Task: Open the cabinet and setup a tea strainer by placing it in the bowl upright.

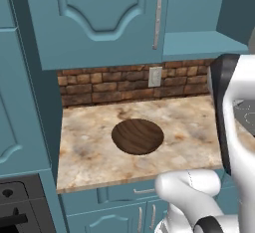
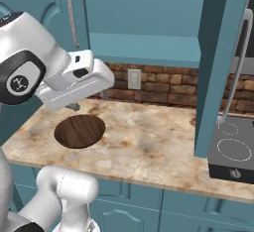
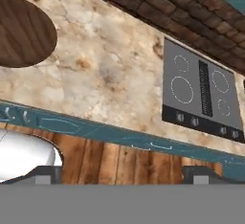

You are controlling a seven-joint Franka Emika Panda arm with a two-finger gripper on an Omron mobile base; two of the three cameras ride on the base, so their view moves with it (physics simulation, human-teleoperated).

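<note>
From the left base view I see the bowl (image 1: 138, 136) sitting on the marbled desk (image 1: 89, 152), roughly in its middle, well clear of the brick wall (image 1: 99, 85) behind it. Nothing lies inside the bowl; I see only bare wood grain. Above it hangs the cabinet (image 1: 99, 18): its left door is shut, the long silver handle (image 1: 158, 17) upright along its right edge. From the right base view, the cabinet's right door (image 2: 218, 62) stands swung out toward me, edge-on, and the shelf space (image 2: 144, 13) behind it is exposed, all teal. I cannot make out the tea strainer on that shelf or anywhere on the desk.

In the right base view, my arm's hand hangs above the desk, just over the far rim of the bowl, without touching it. Its fingers show under the white hand there. In the hand view the two dark tips sit at the bottom corners, far apart with nothing between them, so the gripper (image 3: 122, 173) is released and empty.

The hand view looks down at the desk, with the bowl at upper left and a cooktop (image 3: 201, 91) to the right, set into the desk. A white wall outlet (image 2: 134, 79) sits in the brick behind the bowl.
</note>
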